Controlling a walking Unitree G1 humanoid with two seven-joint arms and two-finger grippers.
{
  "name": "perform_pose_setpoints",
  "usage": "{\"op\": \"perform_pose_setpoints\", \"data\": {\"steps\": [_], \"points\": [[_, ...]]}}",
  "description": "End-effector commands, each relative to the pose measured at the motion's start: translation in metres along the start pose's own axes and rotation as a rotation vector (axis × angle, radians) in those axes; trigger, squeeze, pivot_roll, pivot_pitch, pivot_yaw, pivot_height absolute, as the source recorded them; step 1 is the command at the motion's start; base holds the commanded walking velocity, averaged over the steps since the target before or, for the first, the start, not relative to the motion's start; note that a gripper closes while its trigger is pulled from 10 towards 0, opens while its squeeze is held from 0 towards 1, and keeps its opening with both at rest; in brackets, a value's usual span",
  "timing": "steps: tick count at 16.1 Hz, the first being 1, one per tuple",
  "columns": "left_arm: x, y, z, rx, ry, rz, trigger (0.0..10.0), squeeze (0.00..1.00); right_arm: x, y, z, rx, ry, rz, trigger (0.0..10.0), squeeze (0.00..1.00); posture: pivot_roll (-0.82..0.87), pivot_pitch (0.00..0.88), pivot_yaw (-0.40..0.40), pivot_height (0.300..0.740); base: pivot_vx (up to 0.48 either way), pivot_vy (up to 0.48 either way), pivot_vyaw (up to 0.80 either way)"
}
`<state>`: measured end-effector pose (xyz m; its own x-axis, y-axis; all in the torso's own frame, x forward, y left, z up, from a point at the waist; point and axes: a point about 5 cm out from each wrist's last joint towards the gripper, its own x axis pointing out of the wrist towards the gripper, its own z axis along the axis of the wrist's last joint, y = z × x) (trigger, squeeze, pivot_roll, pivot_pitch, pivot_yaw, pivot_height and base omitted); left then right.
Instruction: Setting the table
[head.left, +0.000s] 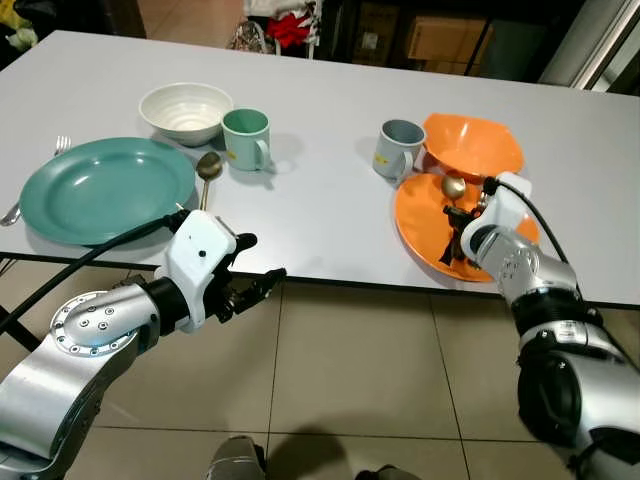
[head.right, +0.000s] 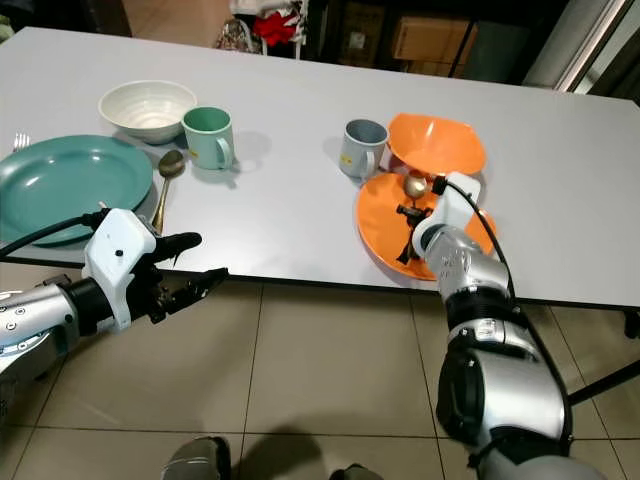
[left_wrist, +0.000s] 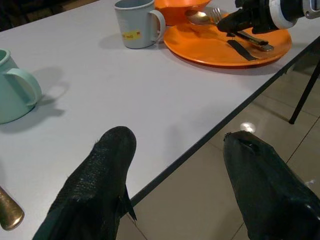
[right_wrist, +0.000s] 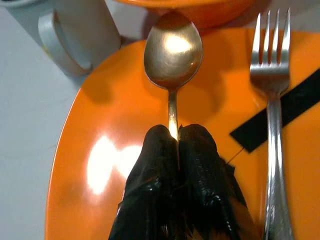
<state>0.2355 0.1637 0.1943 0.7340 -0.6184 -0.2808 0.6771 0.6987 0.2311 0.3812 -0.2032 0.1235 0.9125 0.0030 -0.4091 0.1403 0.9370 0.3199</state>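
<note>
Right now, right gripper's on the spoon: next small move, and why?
Probably lift the spoon further up from the orange plate. The right gripper is shut on its handle, the bowl end is a little above the plate, and a fork lies close beside it.

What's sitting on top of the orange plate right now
On the orange plate lie a silver fork and a black strip; a gold spoon, pinched at the handle by the right gripper, is a little above it. The gripper covers the spoon's handle end.

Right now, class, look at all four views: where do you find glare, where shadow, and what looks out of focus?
Right wrist view: bright glare on the spoon bowl and orange plate; the right gripper, shut on the spoon's handle, is soft-edged. Left wrist view: the left gripper's fingers loom large and blurred. Eye views: the green mug casts a soft shadow.
</note>
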Motion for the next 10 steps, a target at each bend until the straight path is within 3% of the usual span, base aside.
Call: {"op": "perform_pose_setpoints", "data": {"steps": [1,5,6,7,8,9,10], "points": [[-0.0009,-0.0012,0.0041,0.012,-0.007,-0.011,10.0,0.00,0.0008,-0.0023,0.0001,-0.013,-0.005,-0.009,10.0,0.00,0.21,0.073,-0.048,0.740,0.000,0.000,0.00],[-0.0002,0.0012,0.0045,0.018,-0.005,-0.006,10.0,0.00,0.0040,-0.0015,-0.0087,0.016,0.011,0.009,10.0,0.00,0.22,0.078,-0.047,0.740,0.000,0.000,0.00],[0.0000,0.0016,0.0048,0.019,-0.005,-0.005,10.0,0.00,0.0043,-0.0015,-0.0096,0.016,0.009,0.008,10.0,0.08,0.22,0.079,-0.046,0.740,0.000,0.000,0.00],[0.0005,0.0018,0.0049,0.019,-0.006,-0.005,10.0,0.00,0.0045,-0.0013,-0.0097,0.017,0.002,0.007,10.0,0.56,0.22,0.079,-0.045,0.740,0.000,0.000,0.00],[0.0011,0.0018,0.0050,0.020,-0.007,-0.005,10.0,0.00,0.0048,-0.0007,-0.0098,0.018,-0.005,0.009,10.0,0.92,0.22,0.078,-0.047,0.740,0.000,0.000,0.00],[0.0015,0.0019,0.0050,0.020,-0.007,-0.005,10.0,0.00,0.0049,-0.0001,-0.0097,0.022,-0.009,0.012,10.0,1.00,0.22,0.076,-0.046,0.740,0.000,0.000,0.00],[0.0024,0.0021,0.0049,0.020,-0.009,-0.004,10.0,0.00,0.0050,0.0008,-0.0095,0.029,-0.019,0.020,10.0,1.00,0.22,0.072,-0.047,0.740,0.000,0.000,0.00]]}}
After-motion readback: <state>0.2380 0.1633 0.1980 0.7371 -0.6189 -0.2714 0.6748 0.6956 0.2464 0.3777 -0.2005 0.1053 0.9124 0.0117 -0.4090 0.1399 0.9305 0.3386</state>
